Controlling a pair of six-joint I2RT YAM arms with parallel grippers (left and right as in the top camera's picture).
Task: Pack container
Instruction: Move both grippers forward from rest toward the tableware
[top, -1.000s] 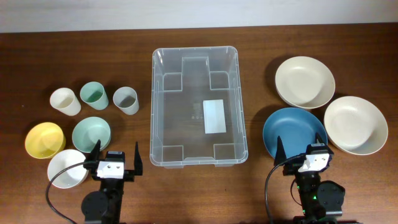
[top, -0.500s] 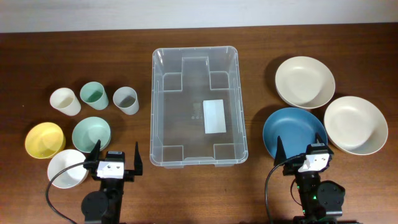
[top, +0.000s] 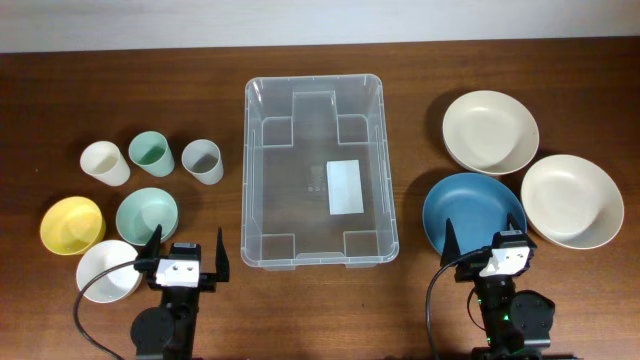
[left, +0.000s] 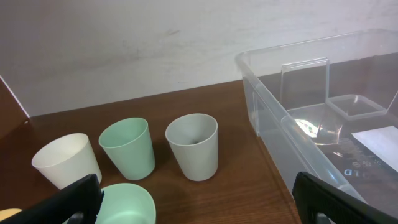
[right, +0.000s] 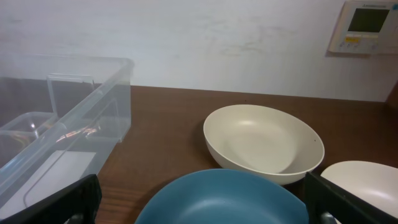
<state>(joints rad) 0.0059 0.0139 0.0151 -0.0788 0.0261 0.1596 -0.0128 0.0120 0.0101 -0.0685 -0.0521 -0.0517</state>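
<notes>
Item: container (top: 313, 170), clear plastic, rectangular, centre of the table (top: 60, 80), nothing in it, white label (top: 346, 187) showing through the base; packing judged not yet begun. Left group, far row: white cup (top: 104, 163), green cup (top: 149, 153), grey cup (top: 202, 160), all upright and apart from one another. Left group, nearer: yellow bowl (top: 72, 224), green bowl (top: 146, 213) and white bowl (top: 105, 270), set close together. Right group: blue bowl (top: 470, 210) just beside the container's right wall, a far cream bowl (top: 490, 131), and a right cream bowl (top: 571, 200) close against the blue one. Left gripper (top: 189, 240): at the near edge, jaws spread wide, holding nothing, next to the green and white bowls. Right gripper (top: 483, 232): at the near edge, jaws spread wide, holding nothing, its fingertips over the near rim of the blue bowl. Step in hand, as judged: the first pick. Handling notes: the blue bowl is the shortest reach for the right arm; take it by the rim, one finger inside and one outside, on the near side where no neighbour crowds it. Lift well above the container wall before crossing, then lower it onto the base instead of dropping it. The wide bowls likely belong in first and nested, leaving floor room for the small bowls and cups. Risk: a shallow rim grip could let a bowl tilt or slip.
</notes>
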